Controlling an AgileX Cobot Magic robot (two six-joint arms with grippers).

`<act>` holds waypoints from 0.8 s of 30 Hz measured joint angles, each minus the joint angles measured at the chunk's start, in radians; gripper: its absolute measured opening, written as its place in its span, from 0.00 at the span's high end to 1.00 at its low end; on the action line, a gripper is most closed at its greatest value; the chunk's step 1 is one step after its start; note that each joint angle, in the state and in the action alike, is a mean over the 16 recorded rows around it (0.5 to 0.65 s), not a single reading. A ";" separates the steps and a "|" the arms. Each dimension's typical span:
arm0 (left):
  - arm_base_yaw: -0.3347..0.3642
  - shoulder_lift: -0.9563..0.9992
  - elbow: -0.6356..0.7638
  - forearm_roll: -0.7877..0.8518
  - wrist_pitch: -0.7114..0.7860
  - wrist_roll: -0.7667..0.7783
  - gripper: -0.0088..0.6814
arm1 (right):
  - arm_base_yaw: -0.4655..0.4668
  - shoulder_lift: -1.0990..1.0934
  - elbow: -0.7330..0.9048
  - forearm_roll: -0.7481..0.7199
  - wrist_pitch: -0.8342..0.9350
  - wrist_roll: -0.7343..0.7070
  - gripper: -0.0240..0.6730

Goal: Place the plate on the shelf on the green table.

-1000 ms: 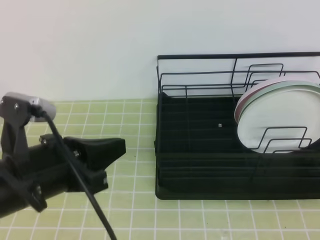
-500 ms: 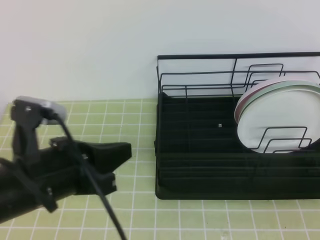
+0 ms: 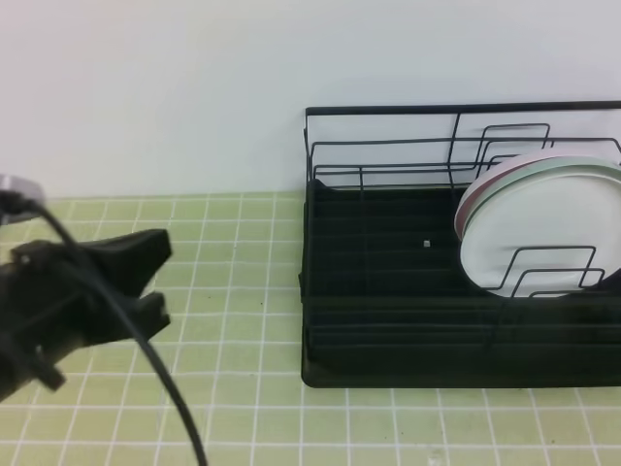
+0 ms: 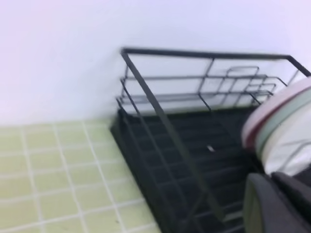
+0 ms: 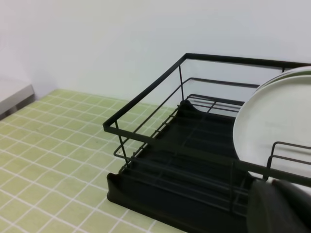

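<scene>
The white plate [image 3: 532, 231] stands on edge in the right end of the shelf [image 3: 388, 291], held by the wire dividers, with a mint-green and a pink plate [image 3: 582, 167] right behind it. The shelf rests on the green table [image 3: 233, 408]. My left gripper [image 3: 155, 250] is shut and empty, low over the tiles well left of the shelf. Its wrist view shows the shelf [image 4: 184, 145], the plate [image 4: 289, 153] and dark fingertips [image 4: 272, 204] pressed together. The right wrist view shows the plate [image 5: 277, 131], the shelf [image 5: 160, 160] and the right gripper [image 5: 279, 206], shut and empty.
A plain white wall rises behind the table. A black cable [image 3: 146, 359] trails from the left arm across the tiles. The left slots of the shelf hold nothing. A grey ledge [image 5: 12, 94] sits at the table's far left edge.
The left arm edged right, then pulled back to the left and slightly up, away from the shelf. All three plates stayed still in the rack.
</scene>
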 joint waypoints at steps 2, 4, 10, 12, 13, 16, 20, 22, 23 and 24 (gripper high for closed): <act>0.003 -0.061 0.029 0.074 -0.044 -0.062 0.99 | 0.000 0.000 0.000 0.000 0.000 0.000 0.97; 0.011 -0.128 0.065 0.166 -0.076 -0.134 0.99 | 0.000 0.000 0.000 0.000 0.000 0.000 0.97; 0.065 -0.361 0.224 0.531 -0.112 -0.461 0.99 | 0.000 0.000 0.000 0.000 0.000 0.000 0.97; 0.089 -0.443 0.286 0.664 -0.102 -0.588 0.99 | 0.000 0.000 0.000 0.000 0.001 0.000 0.97; 0.101 -0.483 0.318 0.731 -0.096 -0.654 0.99 | 0.000 0.001 0.000 0.000 0.001 0.000 0.97; 0.139 -0.597 0.408 0.913 -0.069 -0.836 0.99 | 0.000 0.001 0.000 0.000 0.002 0.000 0.97; 0.178 -0.734 0.504 1.122 -0.018 -1.024 0.99 | 0.000 0.001 0.000 0.000 0.002 0.000 0.97; 0.191 -0.790 0.538 1.210 0.010 -1.104 0.99 | 0.000 0.001 0.000 0.000 0.002 0.000 0.97; 0.195 -0.814 0.551 1.252 0.023 -1.142 0.99 | 0.000 0.001 0.000 0.000 0.002 0.000 0.97; 0.198 -0.836 0.563 1.291 0.034 -1.175 0.99 | 0.000 0.001 0.000 0.000 0.001 0.000 0.97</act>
